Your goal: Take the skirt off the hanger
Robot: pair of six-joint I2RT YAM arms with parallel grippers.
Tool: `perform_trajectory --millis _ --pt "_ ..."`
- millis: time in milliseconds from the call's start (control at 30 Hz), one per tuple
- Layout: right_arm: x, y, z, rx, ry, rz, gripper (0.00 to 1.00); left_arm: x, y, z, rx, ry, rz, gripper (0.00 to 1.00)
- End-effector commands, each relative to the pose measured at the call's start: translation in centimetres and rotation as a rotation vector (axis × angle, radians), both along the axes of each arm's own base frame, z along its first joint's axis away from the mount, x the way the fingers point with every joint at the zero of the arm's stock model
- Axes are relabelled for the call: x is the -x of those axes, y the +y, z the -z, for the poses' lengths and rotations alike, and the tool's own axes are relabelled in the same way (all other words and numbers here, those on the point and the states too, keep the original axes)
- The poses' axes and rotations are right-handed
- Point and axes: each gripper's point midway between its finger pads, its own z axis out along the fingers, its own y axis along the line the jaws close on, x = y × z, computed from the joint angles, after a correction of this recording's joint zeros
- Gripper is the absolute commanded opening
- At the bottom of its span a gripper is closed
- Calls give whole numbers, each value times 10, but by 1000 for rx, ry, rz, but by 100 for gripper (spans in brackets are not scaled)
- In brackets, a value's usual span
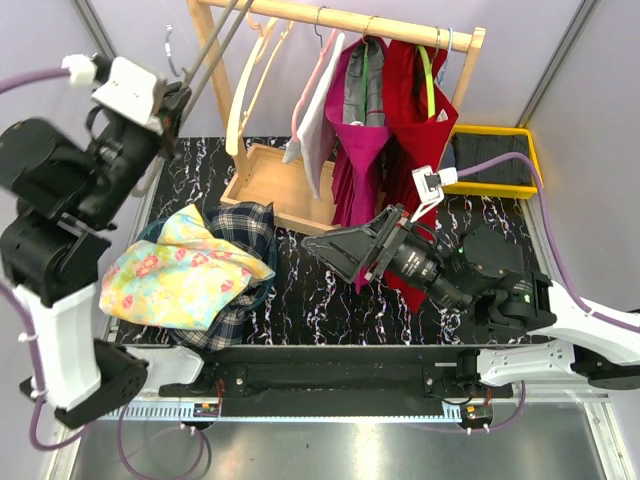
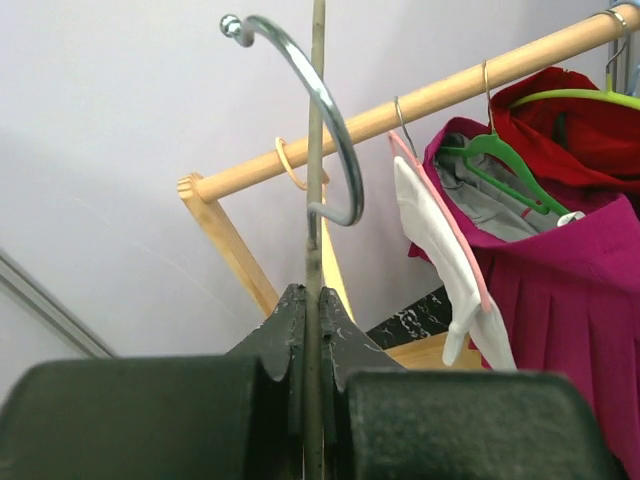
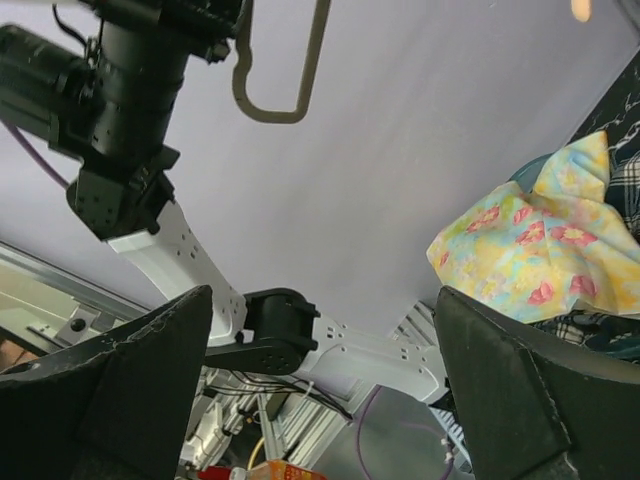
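Note:
The skirt (image 1: 185, 270), yellow with pink flowers, lies crumpled on a pile of clothes at the left of the table, free of any hanger; the right wrist view has the skirt (image 3: 530, 250) at its right edge. My left gripper (image 1: 175, 105) is raised at the far left, shut on a thin olive hanger (image 2: 316, 150) with a steel hook (image 2: 325, 110), bare of cloth. That hanger (image 3: 285, 95) shows at the top edge, just right of the left arm, in the right wrist view. My right gripper (image 1: 335, 262) points left over mid-table, open and empty (image 3: 322, 295).
A wooden rack (image 1: 340, 20) at the back carries a magenta garment (image 1: 358, 150), a red one (image 1: 410, 110) and a white-pink one (image 1: 315, 120). Its wooden base tray (image 1: 270, 185) sits below. A plaid garment (image 1: 245, 225) lies under the skirt. A yellow bin (image 1: 500, 160) stands back right.

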Motion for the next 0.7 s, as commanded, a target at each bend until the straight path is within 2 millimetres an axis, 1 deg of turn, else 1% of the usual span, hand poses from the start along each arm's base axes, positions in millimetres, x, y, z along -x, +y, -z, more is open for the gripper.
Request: perform_trajectory --millis 0,67,100,133,167,233,267,300,400,433,500,533,600,633,667 --pt "-11 -6 2 28 -66 90 100 -18 2 18 44 126 -62 0" --pt "-12 -11 -2 18 -74 105 100 -20 -7 38 33 202 -36 0" --pt "-13 -14 -2 17 -75 111 100 -18 -15 52 16 250 9 0" --pt "-14 -18 -5 11 -78 123 100 -12 -16 58 19 267 29 0" --pt "-15 -21 -6 8 -81 130 100 -17 -23 77 20 329 39 0" --pt "-17 -29 -11 -4 -85 147 100 -18 -26 94 10 380 42 0" --pt "-17 -29 -11 -4 -84 150 100 -23 -28 107 -12 411 38 0" --pt "-17 -34 -13 -15 -82 158 99 -25 -29 110 -17 419 37 0" --pt "-18 -41 -12 -26 -74 167 100 -37 -31 112 -48 429 15 0" --pt "-19 -42 -12 -28 -70 172 100 -46 -34 109 -52 428 5 0" --pt "-19 -47 -11 -33 -67 178 100 -57 -33 110 -81 426 -27 0" --pt "-19 -49 -11 -40 -61 181 100 -66 -37 109 -88 424 -33 0" --pt "-19 -52 -8 -41 -59 184 100 -78 -40 103 -96 401 -45 0" --pt "-19 -52 -7 -41 -56 188 100 -88 -45 98 -87 386 -44 0" --pt "-19 -53 -6 -40 -56 186 100 -93 -49 93 -82 371 -38 0"
